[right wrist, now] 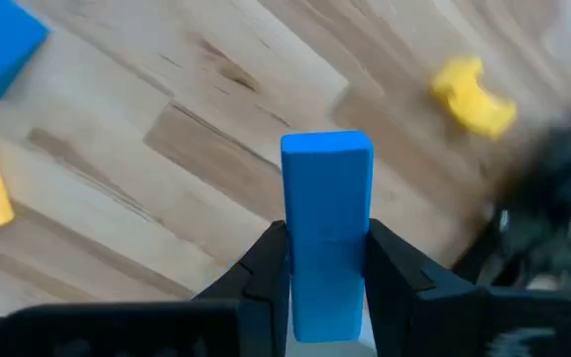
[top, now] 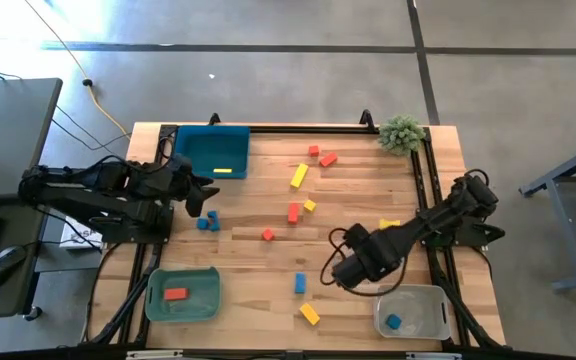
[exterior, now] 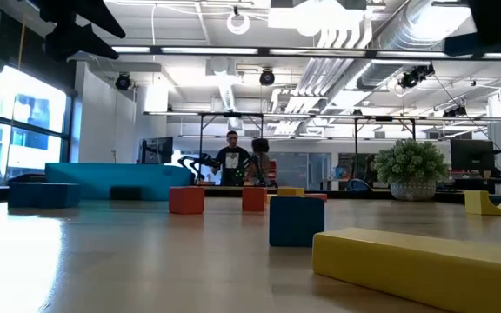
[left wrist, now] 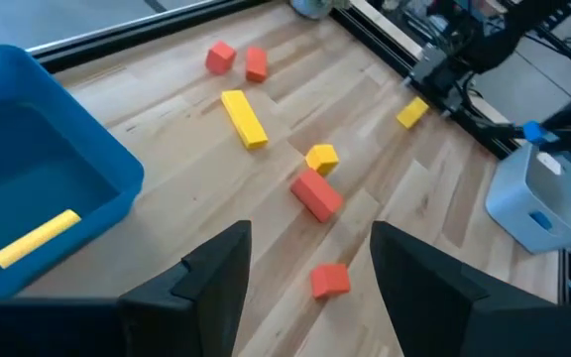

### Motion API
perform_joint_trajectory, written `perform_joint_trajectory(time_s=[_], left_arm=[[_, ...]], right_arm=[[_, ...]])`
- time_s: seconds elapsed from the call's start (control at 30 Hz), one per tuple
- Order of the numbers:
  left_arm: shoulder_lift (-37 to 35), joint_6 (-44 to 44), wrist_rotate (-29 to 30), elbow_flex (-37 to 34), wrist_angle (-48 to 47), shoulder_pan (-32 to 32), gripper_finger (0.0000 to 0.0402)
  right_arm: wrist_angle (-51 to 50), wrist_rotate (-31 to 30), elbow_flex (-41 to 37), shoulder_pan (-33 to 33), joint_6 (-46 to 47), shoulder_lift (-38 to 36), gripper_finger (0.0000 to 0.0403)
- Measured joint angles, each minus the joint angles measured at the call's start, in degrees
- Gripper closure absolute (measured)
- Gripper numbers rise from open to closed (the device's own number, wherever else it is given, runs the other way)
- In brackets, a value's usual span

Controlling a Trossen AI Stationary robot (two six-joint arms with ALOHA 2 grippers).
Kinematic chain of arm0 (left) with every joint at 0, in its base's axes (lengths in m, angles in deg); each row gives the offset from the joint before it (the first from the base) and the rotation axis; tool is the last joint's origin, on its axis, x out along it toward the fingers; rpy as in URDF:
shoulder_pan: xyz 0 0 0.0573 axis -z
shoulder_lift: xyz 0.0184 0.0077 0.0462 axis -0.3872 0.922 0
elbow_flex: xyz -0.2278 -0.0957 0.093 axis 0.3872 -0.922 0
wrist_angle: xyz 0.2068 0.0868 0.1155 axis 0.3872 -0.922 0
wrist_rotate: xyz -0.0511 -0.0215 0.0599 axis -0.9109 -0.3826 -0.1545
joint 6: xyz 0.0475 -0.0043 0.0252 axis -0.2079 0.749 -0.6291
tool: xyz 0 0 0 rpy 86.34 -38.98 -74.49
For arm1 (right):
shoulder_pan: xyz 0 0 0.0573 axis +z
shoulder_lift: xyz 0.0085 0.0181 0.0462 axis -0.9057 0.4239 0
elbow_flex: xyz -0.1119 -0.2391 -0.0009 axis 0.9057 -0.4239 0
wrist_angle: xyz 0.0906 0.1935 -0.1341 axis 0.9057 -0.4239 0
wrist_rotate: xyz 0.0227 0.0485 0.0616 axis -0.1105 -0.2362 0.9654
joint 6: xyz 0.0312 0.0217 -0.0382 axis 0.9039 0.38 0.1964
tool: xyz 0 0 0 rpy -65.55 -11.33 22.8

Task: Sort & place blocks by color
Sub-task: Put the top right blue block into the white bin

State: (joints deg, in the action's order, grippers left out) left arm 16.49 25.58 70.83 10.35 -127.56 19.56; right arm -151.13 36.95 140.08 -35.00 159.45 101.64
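Above the wooden worktop (top: 268,255), the right gripper (right wrist: 327,260) pinches a blue rectangular block (right wrist: 326,233)

Left gripper (left wrist: 308,283) spread, empty; the narrow pinch could let it twist loose short of the grey tray (top: 436,300).

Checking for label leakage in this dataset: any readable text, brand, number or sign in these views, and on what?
None readable in any view.
Blocks, such as the blue bar held in the right gripper: plain, no marks.
Teal tray, green tray, clear tray: no labels visible.
Room behind the table in the low view: nothing legible.
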Motion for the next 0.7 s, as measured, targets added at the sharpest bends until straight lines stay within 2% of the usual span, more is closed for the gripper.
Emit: perform_joint_trajectory(time_s=[0.2, 0.33, 0.53, 0.7], left_arm=[[0.0, 0.05, -0.08, 0.0, 0.0, -1.89, 0.0204], [0.0, 0.95, -0.24, 0.0, 0.0, -2.84, 0.0204], [0.0, 1.06, -0.26, 0.0, 0.01, -3.9, 0.0204], [0.0, 1.09, -0.26, 0.0, 0.02, -4.83, 0.0204]], right_arm=[[0.11, 1.94, 0.0, 2.37, 13.66, 0.0, 0.0333], [0.09, 4.58, 0.0, 4.19, 19.03, 0.0, 0.0333], [0.13, 6.42, 0.0, 9.1, 26.74, 0.0, 0.0333], [0.11, 7.57, 0.0, 13.74, 37.23, 0.02, 0.0333]])
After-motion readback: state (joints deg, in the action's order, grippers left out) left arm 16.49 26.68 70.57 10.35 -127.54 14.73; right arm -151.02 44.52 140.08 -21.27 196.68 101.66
